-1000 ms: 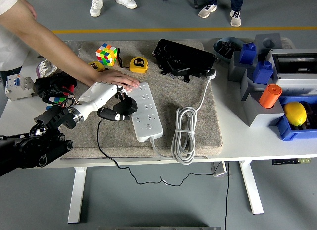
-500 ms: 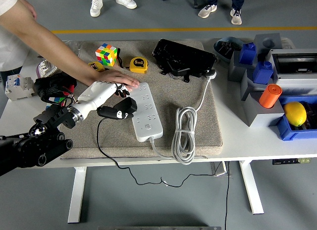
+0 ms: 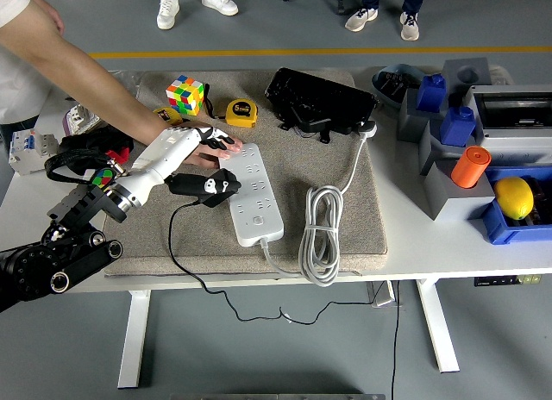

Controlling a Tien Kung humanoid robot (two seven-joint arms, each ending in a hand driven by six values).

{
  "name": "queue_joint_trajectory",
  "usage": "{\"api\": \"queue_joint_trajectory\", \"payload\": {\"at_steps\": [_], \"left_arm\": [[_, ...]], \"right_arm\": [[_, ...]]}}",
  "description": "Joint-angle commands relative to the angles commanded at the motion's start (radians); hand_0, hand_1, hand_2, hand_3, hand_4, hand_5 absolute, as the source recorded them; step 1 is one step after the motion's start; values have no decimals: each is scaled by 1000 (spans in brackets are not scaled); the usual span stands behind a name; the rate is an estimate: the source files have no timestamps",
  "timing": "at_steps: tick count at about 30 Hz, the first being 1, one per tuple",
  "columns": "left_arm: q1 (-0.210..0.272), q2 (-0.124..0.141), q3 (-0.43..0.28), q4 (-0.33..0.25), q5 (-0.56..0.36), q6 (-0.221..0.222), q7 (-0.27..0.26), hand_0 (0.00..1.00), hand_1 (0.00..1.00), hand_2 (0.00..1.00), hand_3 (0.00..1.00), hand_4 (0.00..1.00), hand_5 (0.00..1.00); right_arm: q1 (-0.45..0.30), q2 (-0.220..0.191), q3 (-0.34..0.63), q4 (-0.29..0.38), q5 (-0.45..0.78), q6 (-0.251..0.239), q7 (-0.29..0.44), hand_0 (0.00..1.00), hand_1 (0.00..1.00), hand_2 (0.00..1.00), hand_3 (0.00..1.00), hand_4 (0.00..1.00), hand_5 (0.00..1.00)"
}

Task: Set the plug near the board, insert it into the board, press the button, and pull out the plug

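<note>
The white power strip (image 3: 254,193) lies lengthwise on the beige mat (image 3: 345,219), and its white cord (image 3: 321,232) is coiled to its right. My left hand (image 3: 197,163) is at the strip's far left end. The black plug (image 3: 217,186) sits at the thumb side of that hand, against the strip's left edge, with its thin black cable (image 3: 177,245) trailing off the table's front. My outer fingertips (image 3: 220,141) stretch over a person's hand (image 3: 205,157), which rests flat on the mat beside the strip. The person's forearm (image 3: 95,81) comes in from the upper left.
Behind the strip are a Rubik's cube (image 3: 185,94), a yellow tape measure (image 3: 241,113) and a black case (image 3: 319,103). Grey and blue bins hold an orange cylinder (image 3: 470,165) and a yellow lemon (image 3: 515,197) at the right. A white breaker (image 3: 26,150) sits at the far left.
My left forearm has shifted slightly to the left. The fingers rose over the person's hand, and the plug moved slightly up along the strip's left edge.
</note>
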Motion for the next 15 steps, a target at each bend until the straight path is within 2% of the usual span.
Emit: {"api": "queue_joint_trajectory", "payload": {"at_steps": [1, 2, 4, 7, 8, 12, 15], "left_arm": [[14, 6, -14, -17, -7, -1, -18, 532, 617, 638, 699, 998, 839], [30, 13, -30, -37, -12, -4, -33, 693, 722, 717, 721, 904, 888], [58, 24, -57, -70, -19, -19, -38, 693, 722, 717, 721, 904, 888], [107, 43, -103, -111, -26, -67, -2, 693, 722, 717, 721, 904, 888], [115, 46, -110, -118, -23, -75, 6, 736, 762, 755, 760, 813, 950], [149, 50, -124, -131, 6, -83, 33, 736, 762, 755, 760, 813, 950], [162, 45, -128, -130, 37, -87, 79, 741, 765, 756, 760, 790, 959]], "right_arm": [[0, 0, 0, 0, 0, 0, 0, 698, 696, 668, 571, 998, 490], [-1, 0, 1, 0, 0, 0, 1, 697, 696, 667, 571, 998, 490], [-2, 0, 2, 0, -1, 0, 1, 697, 696, 667, 571, 998, 490], [-3, -1, 3, 0, 0, 0, 2, 697, 696, 667, 571, 998, 490], [-4, -2, 3, 0, -1, 0, 2, 698, 696, 667, 570, 998, 491], [-7, -4, 1, -1, -1, 0, 2, 698, 696, 667, 570, 998, 491], [-7, -3, -2, 0, -2, 0, 3, 697, 696, 667, 570, 998, 491]]}}
